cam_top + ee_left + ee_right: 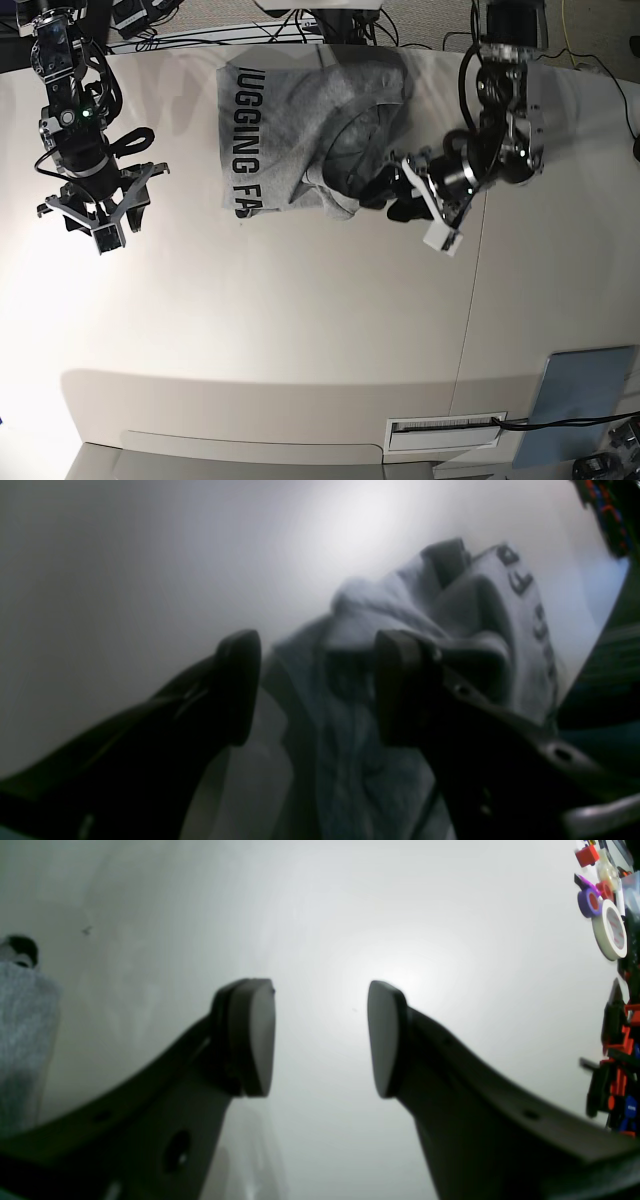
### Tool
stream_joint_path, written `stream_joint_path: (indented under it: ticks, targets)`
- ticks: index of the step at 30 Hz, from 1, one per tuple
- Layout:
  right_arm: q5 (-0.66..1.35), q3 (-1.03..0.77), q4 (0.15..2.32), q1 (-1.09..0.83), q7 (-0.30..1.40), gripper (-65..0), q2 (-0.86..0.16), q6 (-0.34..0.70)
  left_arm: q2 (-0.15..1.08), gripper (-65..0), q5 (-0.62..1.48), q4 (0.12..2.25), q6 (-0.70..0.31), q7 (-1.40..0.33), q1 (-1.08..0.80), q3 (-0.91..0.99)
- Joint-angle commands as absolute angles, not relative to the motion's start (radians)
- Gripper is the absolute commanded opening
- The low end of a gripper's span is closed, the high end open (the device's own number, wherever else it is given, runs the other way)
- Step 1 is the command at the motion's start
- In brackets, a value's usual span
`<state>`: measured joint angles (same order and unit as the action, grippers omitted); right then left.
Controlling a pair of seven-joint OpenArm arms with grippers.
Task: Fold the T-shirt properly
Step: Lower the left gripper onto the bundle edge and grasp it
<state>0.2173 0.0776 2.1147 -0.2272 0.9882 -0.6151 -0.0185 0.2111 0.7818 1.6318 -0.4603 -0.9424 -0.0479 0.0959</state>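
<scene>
The heather-grey T-shirt [290, 120] lies bunched at the back middle of the white table [250, 330], with its black lettering showing along the left part. My left gripper [388, 200] is at the shirt's lower right edge. In the left wrist view the left gripper [317, 690] is open, with crumpled shirt fabric [500, 595] between and beyond its fingers and not pinched. My right gripper [98, 205] is open and empty over bare table, well left of the shirt. In the right wrist view the right gripper [320, 1037] is open, and the shirt's edge [22, 1010] shows at far left.
Tape rolls and coloured parts [607, 930] lie off the table's edge. Cables [330, 25] run along the back edge. A blue-grey panel [585, 400] sits at front right, beside a white slot [445, 428]. A seam [470, 300] crosses the table.
</scene>
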Motion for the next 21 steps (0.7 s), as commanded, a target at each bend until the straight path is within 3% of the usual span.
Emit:
stream_joint_path:
  ticks: [1, 4, 12, 16, 21]
  targets:
    - [0.209, 0.065, 2.129, -0.216, 0.970, -35.6, -0.632, -0.023, 0.216, -29.6, 0.825, 1.629, -0.469, -0.945, -0.021, 0.100]
    - [0.209, 0.065, 2.129, -0.216, 0.969, -35.6, -0.632, -0.023, 0.213, -29.7, 0.876, 1.581, -0.501, -0.971, 0.007, 0.100]
    - [0.209, 0.065, 2.129, -0.216, 0.970, -35.6, -0.632, -0.023, 0.208, -37.3, 0.886, 1.509, -0.503, -0.974, 0.017, 0.100]
    - [0.208, 0.065, 2.129, -0.216, 0.970, -35.6, -0.632, -0.023, 0.202, -42.2, 0.995, 1.509, -0.551, -1.044, 0.017, 0.099]
    - [0.209, 0.065, 2.129, -0.216, 0.973, -35.6, -0.632, -0.023, 0.179, -42.3, 0.950, 1.508, -0.550, -1.031, 0.017, 0.076]
